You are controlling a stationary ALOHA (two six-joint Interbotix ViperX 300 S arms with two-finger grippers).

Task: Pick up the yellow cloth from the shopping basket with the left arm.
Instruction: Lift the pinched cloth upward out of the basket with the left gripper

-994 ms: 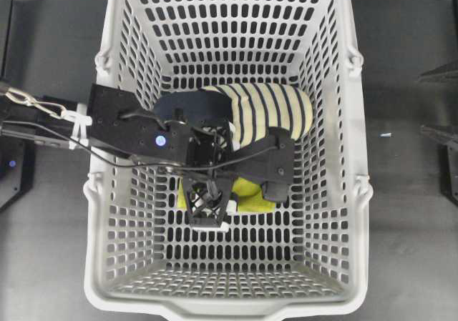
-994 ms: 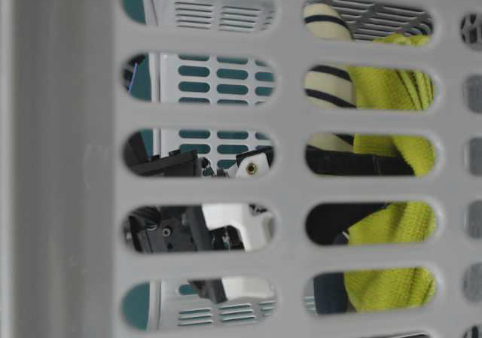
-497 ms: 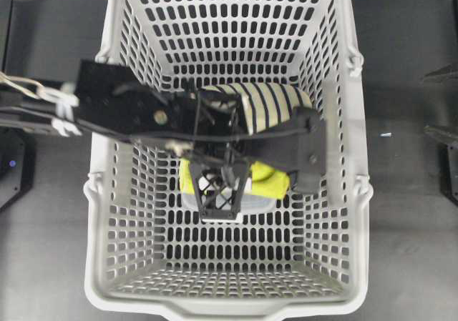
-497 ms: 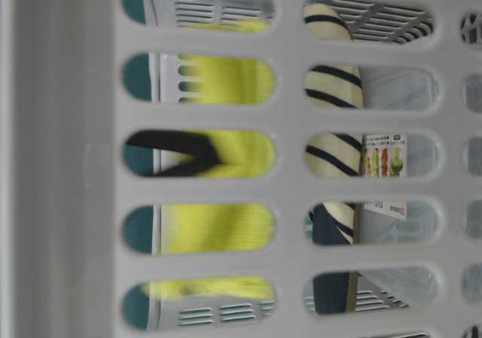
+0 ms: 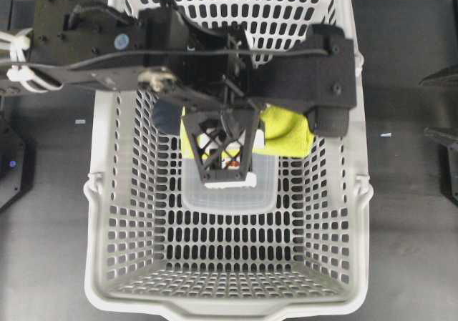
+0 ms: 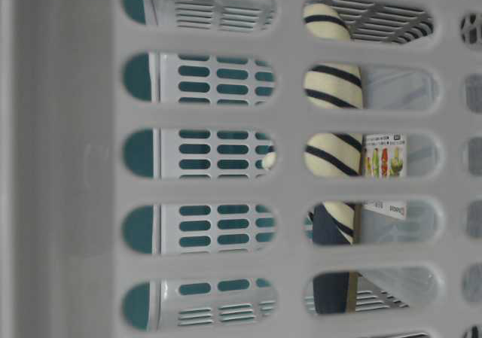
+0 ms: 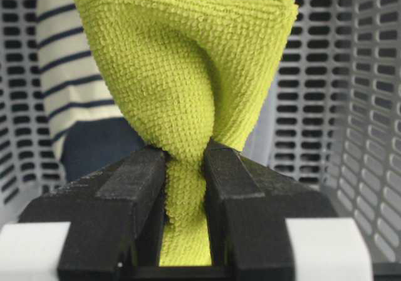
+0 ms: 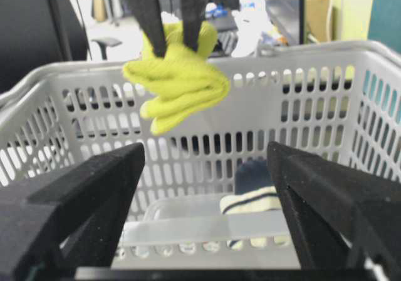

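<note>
Dark worktop (image 5: 408, 214) carries the shopping basket (image 5: 96, 214), which fills most of the overhead view. Above its rim, the left arm's gripper (image 7: 186, 168) has its fingers (image 7: 135, 181) pinching the yellow cloth (image 7: 188, 74) at a gathered waist, so the cloth hangs clear of the basket walls, a grip that looks secure enough for carrying. It is fuzzy, yellow-green terry, bunched and drooping in folds. The striped slipper (image 6: 331, 153) and a clear container (image 5: 229, 196) lie on the basket floor. The right gripper (image 8: 207, 187) waits with fingers spread wide, holding nothing.
</note>
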